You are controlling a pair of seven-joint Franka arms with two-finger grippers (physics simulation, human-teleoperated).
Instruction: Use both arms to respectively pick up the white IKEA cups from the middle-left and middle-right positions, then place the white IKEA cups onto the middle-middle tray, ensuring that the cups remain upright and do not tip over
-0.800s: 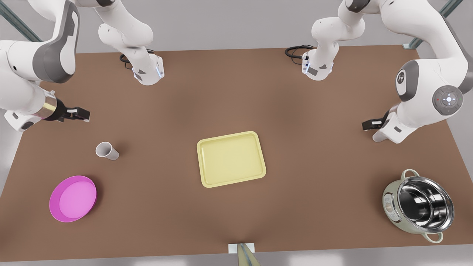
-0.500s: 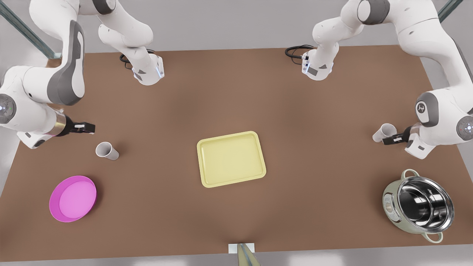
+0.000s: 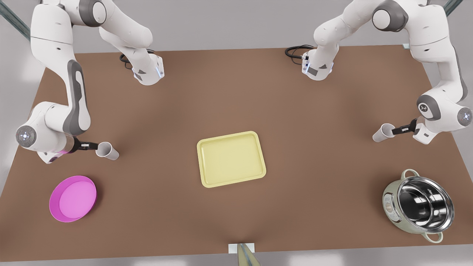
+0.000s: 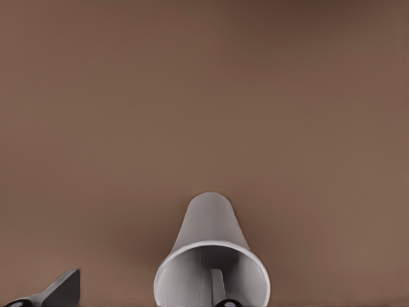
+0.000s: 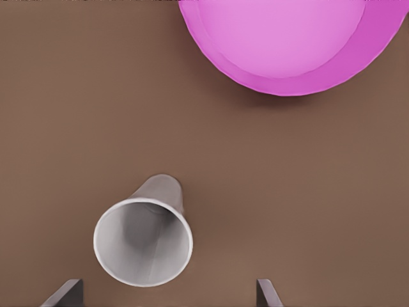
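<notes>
- Front view: both arms have swung down to the cups. The right end effector [image 3: 90, 146] now sits just beside the front view's left cup [image 3: 107, 150], and the left end effector [image 3: 399, 129] reaches the other cup [image 3: 383, 132]. The smooth yellow tray [image 3: 231, 159] lies mid-bench [image 3: 236, 92], well apart from both.
- Left wrist view: the fingers [image 4: 217, 284] are spread, one inside the matte white tapered cup's rim.
- Right wrist view: the fingers [image 5: 67, 291] are spread wide beside the upright cup, near the glossy pink dish [image 5: 281, 45]. Grasping looks imminent.

Both arms come down, bringing the black two-finger right gripper [image 3: 93, 146] to 9 o'clock of one small white tapered cup [image 3: 108, 151] and the left gripper [image 3: 396, 130] to 3 o'clock of the second white cup [image 3: 383, 132].
</notes>
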